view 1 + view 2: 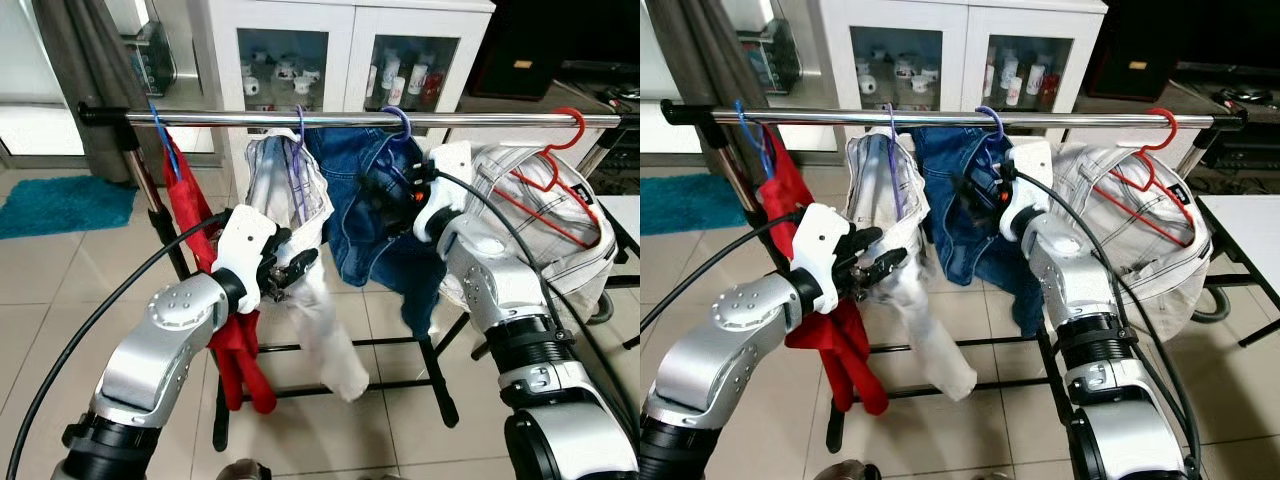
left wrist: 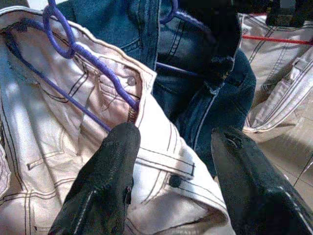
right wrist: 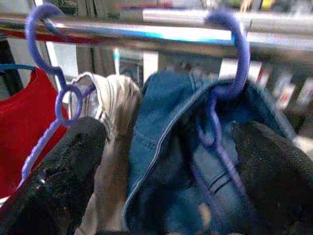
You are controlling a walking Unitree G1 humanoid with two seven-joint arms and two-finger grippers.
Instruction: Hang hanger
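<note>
A silver rail (image 1: pixel 340 119) carries several hangers. A purple hanger (image 3: pixel 230 63) with blue jeans (image 1: pixel 360 220) is hooked over the rail at its middle. My right gripper (image 3: pixel 171 132) is open just below that hook, one finger on each side of the hanger's neck and the jeans' waistband. To the left, white trousers (image 1: pixel 300 200) hang on a second purple hanger (image 2: pixel 73 54). My left gripper (image 2: pixel 178 137) stands open at their waistband, lower than the right one (image 1: pixel 385 190). A red hanger (image 1: pixel 560 150) holds pale jeans at the right, and a red garment (image 1: pixel 195 220) hangs at the left.
The rack's black legs and cross bars (image 1: pixel 330 385) stand on the tiled floor right in front of me. Behind the rail is a white glass-door cabinet (image 1: pixel 340 50) with cups. A teal mat (image 1: pixel 60 205) lies far left, and a white table edge (image 1: pixel 625 215) is at right.
</note>
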